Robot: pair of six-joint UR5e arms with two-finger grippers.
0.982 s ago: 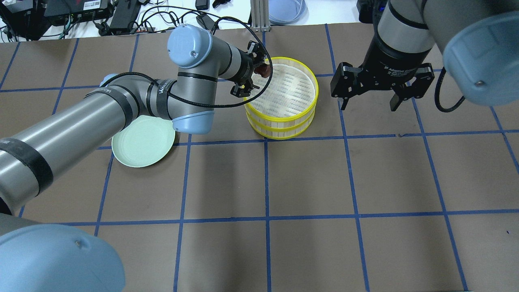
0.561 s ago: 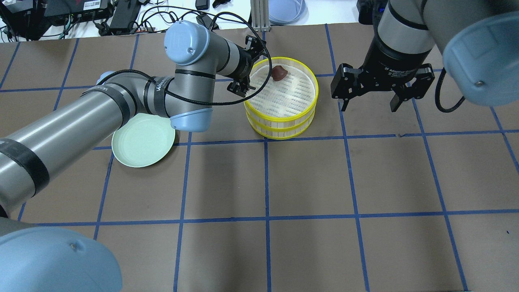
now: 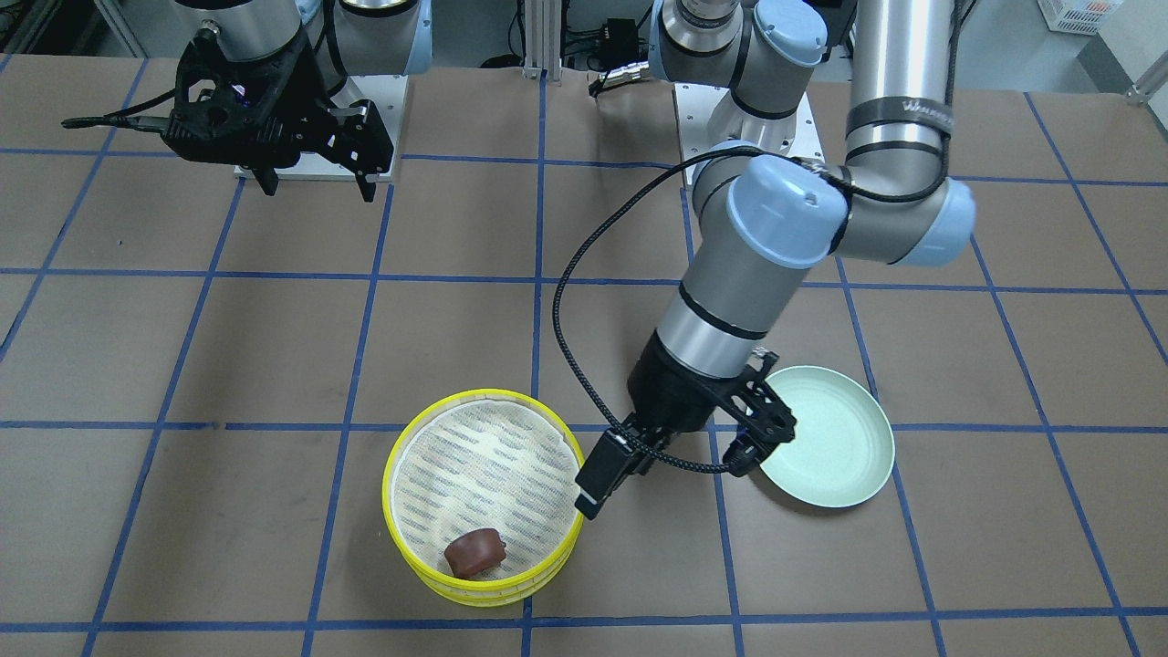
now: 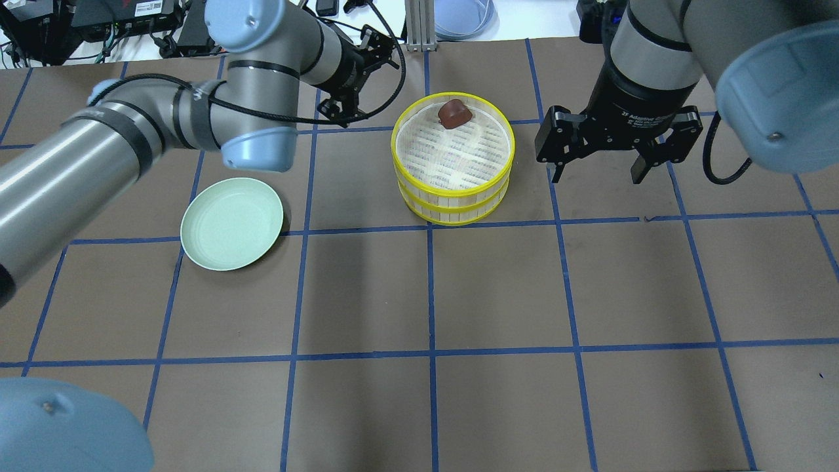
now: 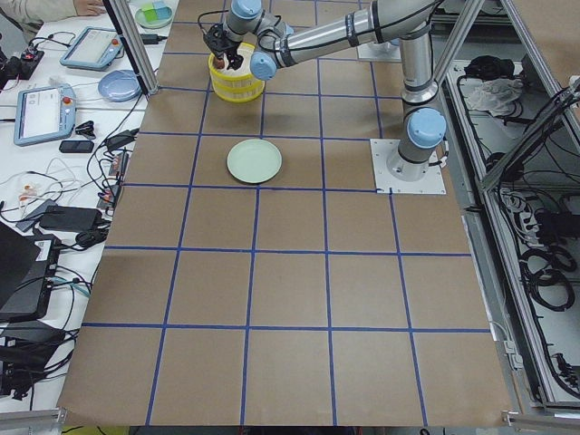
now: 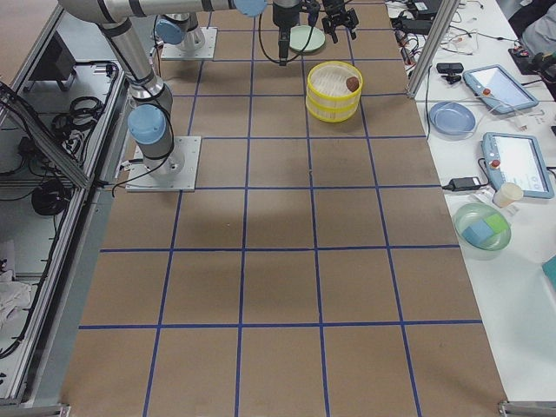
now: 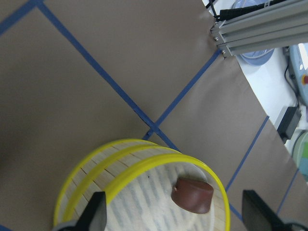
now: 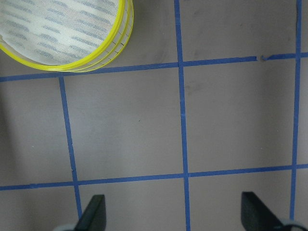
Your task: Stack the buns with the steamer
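While the reddish-brown bun (image 4: pixel 454 113) sits in the top tier of the steamer (image 4: pixel 453 204), left jaws hang apart upper-left, farther than the right jaws, also apart, frame-right.

Brown bun (image 4: pixel 454 113), yellow steamer (image 4: pixel 452 192), seemingly grey-dashed liner (image 4: pixel 452 154)

Two round shallow steamer trays (image 4: pixel 453 196) with bright yellow rims, translucent walls and white grey-dashed liners stand stacked one on the other, upright on the brown tabletop (image 4: pixel 498 288). A small rounded dark reddish-brown bun (image 4: pixel 454 113) lies on the top tray's liner, just inside the rim on the side away from the robot.
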